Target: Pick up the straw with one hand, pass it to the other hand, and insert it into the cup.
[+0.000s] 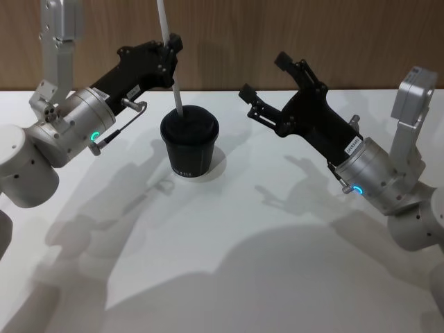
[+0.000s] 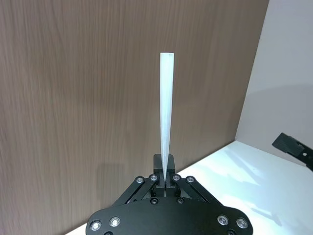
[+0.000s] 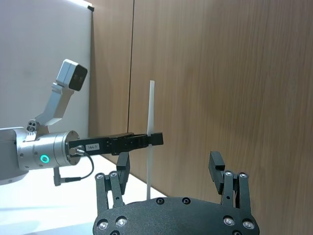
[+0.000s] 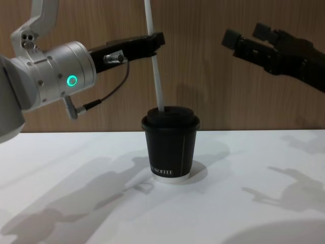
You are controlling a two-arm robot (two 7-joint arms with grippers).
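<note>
In the head view, a small black paper cup with a black domed lid (image 1: 189,147) is seen standing upright on the flat white table (image 1: 229,270). A thin white straw (image 1: 171,62) is held up above the cup, and its low end touches the top of the lid. The straw is pinched near its middle by the left gripper (image 1: 173,43), long and black with a silver round wrist and a green glowing ring. It is reached in from the cup's left side, higher than the lid. The right gripper (image 1: 266,76), black and blocky, is held up in the air to the right of the cup, well apart from it. Its fingers are spread wide and nothing is held in them.

In the left wrist view, the straw (image 2: 166,122) is seen squeezed between the two fingers, which are pressed together on it. A brown wooden wall (image 2: 98,98) is seen behind.

In the right wrist view, the right gripper's fingers (image 3: 227,178) are spread apart with nothing between them. Farther off, the left gripper (image 3: 155,139) is seen clamped on the upright straw (image 3: 150,107).

In the chest view, the straw (image 4: 155,56) is tilted a little, and its low end is at the middle of the cup's (image 4: 170,150) lid. How far it is pushed in cannot be told. The left gripper (image 4: 157,39) is up and left of the cup, and the right gripper (image 4: 249,38) is up and right of it.
</note>
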